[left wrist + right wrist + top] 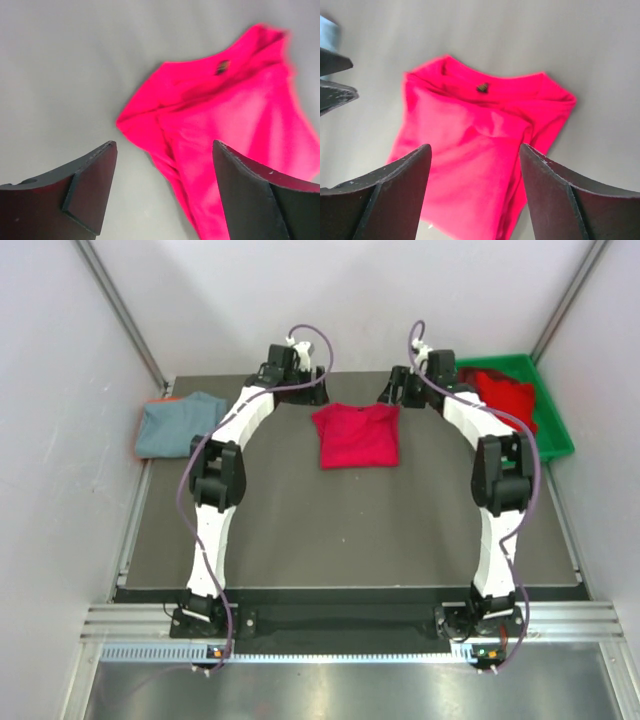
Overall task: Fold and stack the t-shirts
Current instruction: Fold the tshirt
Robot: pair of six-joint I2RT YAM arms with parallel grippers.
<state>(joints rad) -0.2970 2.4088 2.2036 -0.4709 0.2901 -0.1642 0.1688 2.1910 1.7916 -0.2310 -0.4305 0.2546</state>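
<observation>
Reaching forward, left gripper (165, 144) and right gripper (475, 147) hover, jaws spread, empty. The red t-shirt (357, 435) between them seems folded.

A green plastic bin (547, 405) sits at the far right corner of the dark grey table (350, 530), partly over its right edge. A ribbed aluminium rail (340, 620) runs along the near edge, with a metal sheet (340, 690) nearer. White walls (60, 440) enclose the left, right and far sides.
</observation>
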